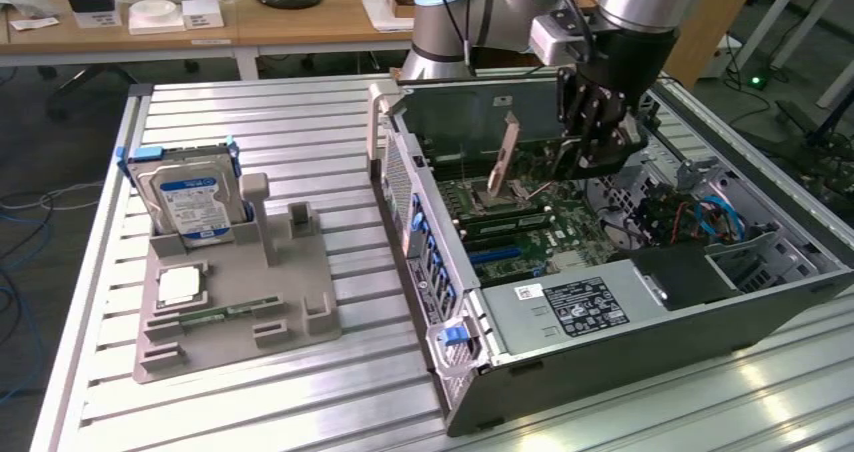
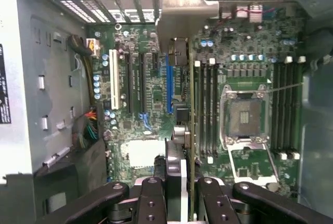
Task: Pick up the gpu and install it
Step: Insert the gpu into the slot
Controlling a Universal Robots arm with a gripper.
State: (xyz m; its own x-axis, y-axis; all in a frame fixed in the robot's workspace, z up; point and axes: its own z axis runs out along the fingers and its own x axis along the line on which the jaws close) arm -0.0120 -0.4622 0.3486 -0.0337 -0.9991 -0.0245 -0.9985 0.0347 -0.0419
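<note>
Gripper [image 2: 179,182] clamped on the gpu [image 2: 181,125], card hanging edge-on above the motherboard [image 2: 140,78] inside the open case [image 1: 641,342]; seemingly over the slots; light, stiff, fragile board; best pinched along its upper edge, off the cooler.

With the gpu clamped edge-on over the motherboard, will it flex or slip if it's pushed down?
Probably stiff: the gpu hangs straight in the gripper. It may pivot, being pinched at one edge. Likely fragile: a thin board with an exposed edge above the motherboard.
</note>
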